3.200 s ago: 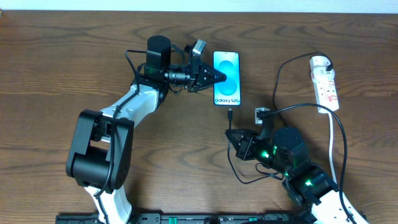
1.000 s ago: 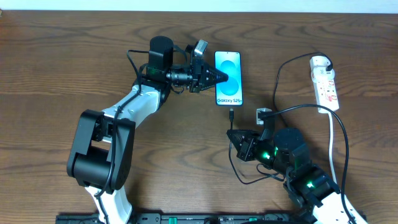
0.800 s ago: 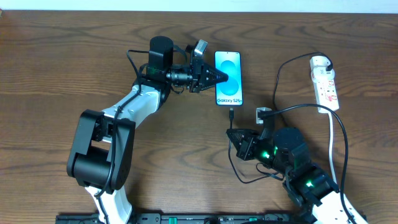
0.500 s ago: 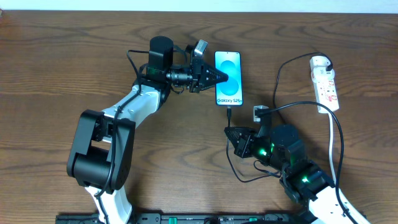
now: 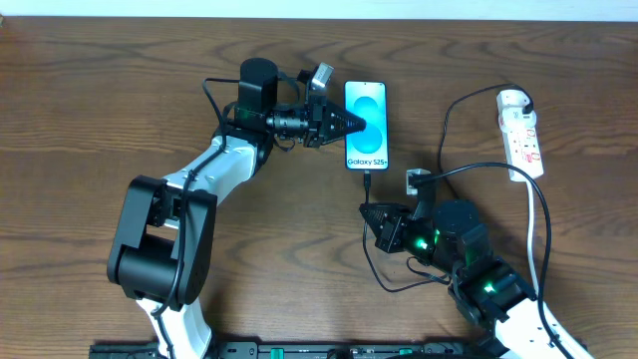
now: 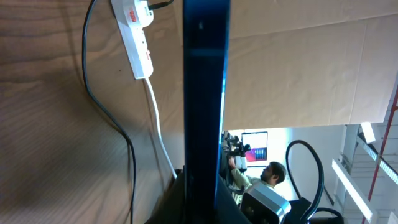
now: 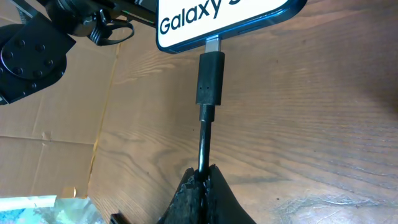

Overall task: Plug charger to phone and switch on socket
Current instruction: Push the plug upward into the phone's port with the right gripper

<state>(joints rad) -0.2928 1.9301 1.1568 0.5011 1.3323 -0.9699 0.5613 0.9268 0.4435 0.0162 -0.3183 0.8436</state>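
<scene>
My left tool [image 5: 355, 124] is clamped on the left edge of the phone [image 5: 366, 128], which is held screen up in the air above the upper middle of the desk [image 5: 100, 90]; my right tool [image 7: 203, 177] is pinched narrow on the charger [image 7: 209, 78] cable just behind the plug; the plug's metal tip meets the phone's bottom edge; the socket [image 5: 522, 135] lies well apart, far right.

Even light; wrist foreground maybe blurry.

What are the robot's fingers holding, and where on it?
The left fingers pinch the phone by its long side edge. The right fingers pinch the charger cable just behind its plug.
</scene>
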